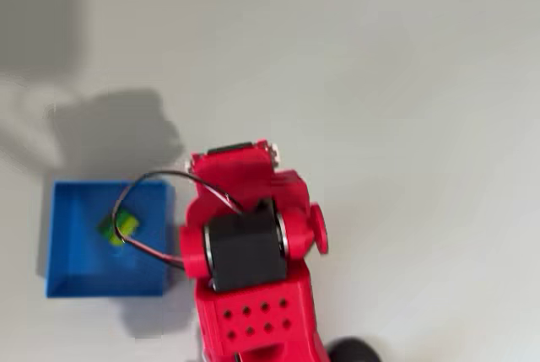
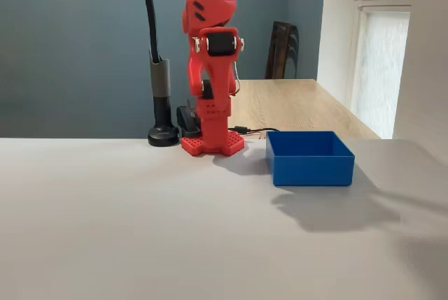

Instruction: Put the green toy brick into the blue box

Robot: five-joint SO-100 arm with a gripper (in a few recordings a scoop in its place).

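The green toy brick lies inside the blue box, near the middle of its floor, in the overhead view. In the fixed view the blue box stands right of the arm's base, and its wall hides the brick. The red arm is folded upright over its base, away from the box. Its gripper is tucked down against the arm's front with nothing seen in it. The frames do not show how its jaws stand.
A black and red cable loops from the arm over the box's right part. A black pole on a round foot stands left of the arm's base. A wooden table lies behind.
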